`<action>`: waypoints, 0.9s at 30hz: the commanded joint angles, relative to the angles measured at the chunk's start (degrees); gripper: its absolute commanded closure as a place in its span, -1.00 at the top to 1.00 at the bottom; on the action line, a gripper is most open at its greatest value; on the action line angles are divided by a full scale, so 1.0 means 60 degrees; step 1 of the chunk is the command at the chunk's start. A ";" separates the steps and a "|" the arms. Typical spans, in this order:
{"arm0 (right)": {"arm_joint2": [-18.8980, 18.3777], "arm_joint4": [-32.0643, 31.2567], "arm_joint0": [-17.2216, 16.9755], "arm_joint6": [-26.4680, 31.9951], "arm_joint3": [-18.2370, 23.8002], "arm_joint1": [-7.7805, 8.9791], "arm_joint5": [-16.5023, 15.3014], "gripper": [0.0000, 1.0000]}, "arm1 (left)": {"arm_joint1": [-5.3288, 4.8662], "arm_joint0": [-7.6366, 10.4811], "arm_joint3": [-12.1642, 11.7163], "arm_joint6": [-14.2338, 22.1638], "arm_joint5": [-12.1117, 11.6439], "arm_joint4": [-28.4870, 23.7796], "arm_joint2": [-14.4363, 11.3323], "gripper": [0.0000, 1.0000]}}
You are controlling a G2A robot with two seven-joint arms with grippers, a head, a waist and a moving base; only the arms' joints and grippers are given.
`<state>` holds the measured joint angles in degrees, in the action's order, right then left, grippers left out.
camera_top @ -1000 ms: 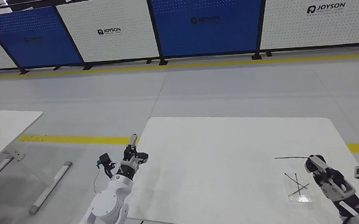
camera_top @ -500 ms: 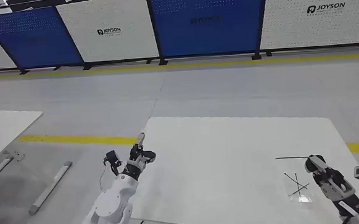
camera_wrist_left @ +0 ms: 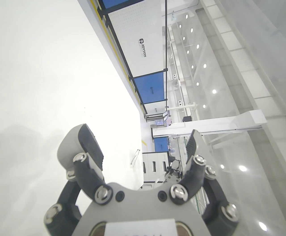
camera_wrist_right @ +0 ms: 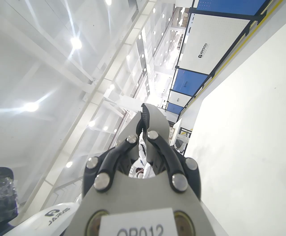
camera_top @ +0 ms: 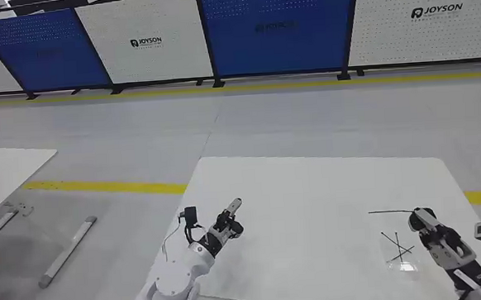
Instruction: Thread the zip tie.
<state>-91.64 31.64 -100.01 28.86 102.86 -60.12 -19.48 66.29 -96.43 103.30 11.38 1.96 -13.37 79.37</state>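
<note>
From my station I have the left gripper (camera_top: 234,205) hovering above the white table (camera_top: 309,187), over its left side near the front edge; in the left wrist view that gripper (camera_wrist_left: 138,136) is released, its 2 fingers (camera_wrist_left: 89,143) spread wide with nothing between them. The right gripper (camera_top: 417,215) sits over the table's right side, near the front; in its own wrist view the right gripper (camera_wrist_right: 143,111) is clenched, fingertips pressed together, and there I see nothing poking out from between them.

The zip tie (camera_top: 389,212), 1 thin black strand, is held in the right gripper above the table's right side, sticking out sideways from the fingers. From the left wrist view the other ties show as thin lines far across the table.

Just below that strand in the top view, a few more black ties (camera_top: 398,246) lie crossed over one another on a clear plastic sheet (camera_top: 405,266), beside the right arm; the 2 grippers are well apart.
</note>
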 commanded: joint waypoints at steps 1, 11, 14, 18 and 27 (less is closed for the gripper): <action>0.0114 0.0070 0.0021 -0.0063 0.0086 -0.0023 0.0032 -1.00 | -0.0001 -0.0001 0.0001 0.0005 0.0000 -0.0004 0.0001 1.00; 0.1697 -0.0711 0.0576 -0.1944 0.0564 -0.0611 0.0000 -1.00 | -0.0113 -0.0241 0.0335 0.3100 -0.0458 -0.2118 0.0342 1.00; 0.1987 -0.1156 0.0626 -0.1937 0.0379 -0.0757 0.0000 -1.00 | -0.0100 0.0084 0.0168 0.3284 -0.0173 -0.1991 -0.0047 1.00; 0.2042 -0.1403 0.0670 -0.1786 0.0113 -0.0818 0.0000 -1.00 | -0.0047 0.0300 -0.0040 0.3059 -0.0089 -0.1940 -0.0455 1.00; 0.2042 -0.1403 0.0670 -0.1786 0.0113 -0.0818 0.0000 -1.00 | -0.0047 0.0300 -0.0040 0.3059 -0.0089 -0.1940 -0.0455 1.00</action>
<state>-79.39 23.22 -95.99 18.14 103.54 -65.03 -19.48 66.01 -94.63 103.06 29.74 1.43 -25.01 76.64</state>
